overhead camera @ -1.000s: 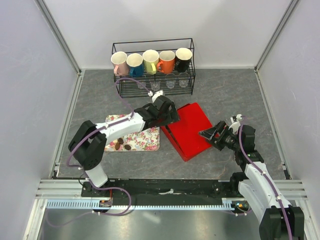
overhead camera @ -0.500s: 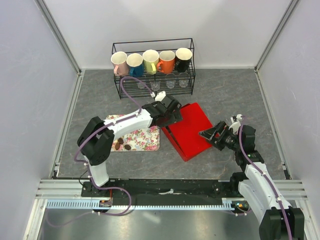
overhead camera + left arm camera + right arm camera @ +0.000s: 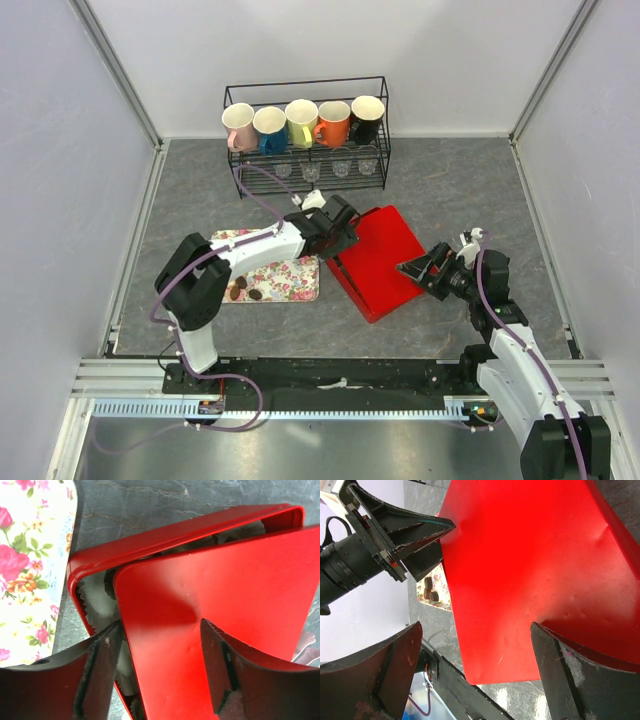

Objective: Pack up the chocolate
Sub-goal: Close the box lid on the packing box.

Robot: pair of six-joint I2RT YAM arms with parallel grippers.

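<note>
A red box (image 3: 375, 262) sits mid-table with its red lid (image 3: 215, 620) lying askew over the base (image 3: 165, 537). White paper cups (image 3: 97, 612) show in the gap; any chocolate inside is hidden. Three dark chocolates (image 3: 246, 291) lie on the floral tray (image 3: 285, 272), and they also show in the right wrist view (image 3: 429, 590). My left gripper (image 3: 338, 238) is open at the lid's left corner, one finger (image 3: 97, 672) over the gap and the other over the lid. My right gripper (image 3: 422, 270) is open at the lid's right edge (image 3: 520, 570).
A black wire rack (image 3: 305, 150) at the back holds several coloured mugs (image 3: 300, 122) above small glasses. The floral tray (image 3: 25, 555) lies just left of the box. White walls and aluminium rails enclose the grey table.
My left arm has swung its elbow right and its gripper has turned and lowered slightly at the lid's left corner. The right arm and the box have not visibly moved.
</note>
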